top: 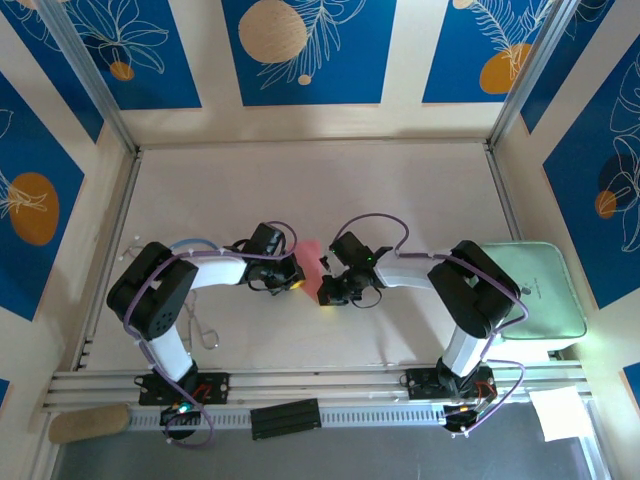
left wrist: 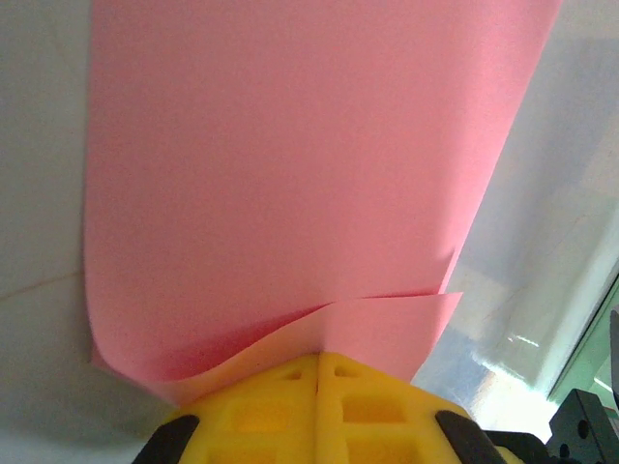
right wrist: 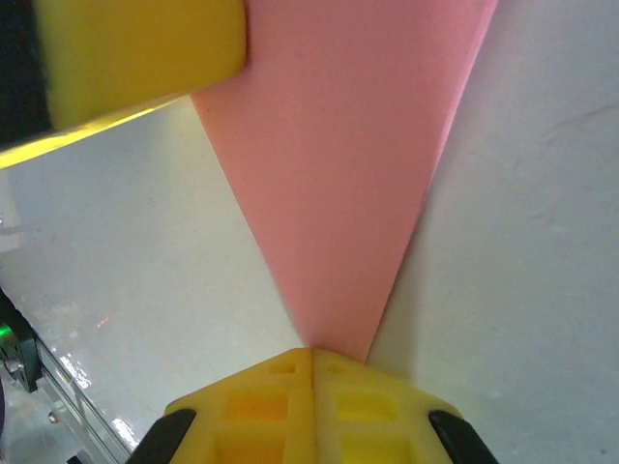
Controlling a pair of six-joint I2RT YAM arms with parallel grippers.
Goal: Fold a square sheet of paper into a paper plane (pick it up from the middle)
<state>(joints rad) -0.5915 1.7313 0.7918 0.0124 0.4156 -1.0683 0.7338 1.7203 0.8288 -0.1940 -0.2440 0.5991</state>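
Observation:
The square sheet of paper [top: 312, 262], thin and pink, is held between my two grippers near the middle of the table. In the left wrist view the paper [left wrist: 290, 174] has one layer curled over another. My left gripper [left wrist: 317, 360] is shut on its near edge, where the two layers meet. In the right wrist view the paper [right wrist: 338, 174] narrows to a point, and my right gripper [right wrist: 313, 353] is shut on that tip. In the top view the left gripper [top: 297, 277] and right gripper [top: 326, 292] stand close together on either side of the sheet.
A pale green pad [top: 540, 290] lies at the table's right edge beside the right arm. A white paper sheet [top: 560, 412] lies off the table's front right. A black block [top: 285, 418] sits on the front rail. The left gripper's yellow finger [right wrist: 135, 58] shows in the right wrist view.

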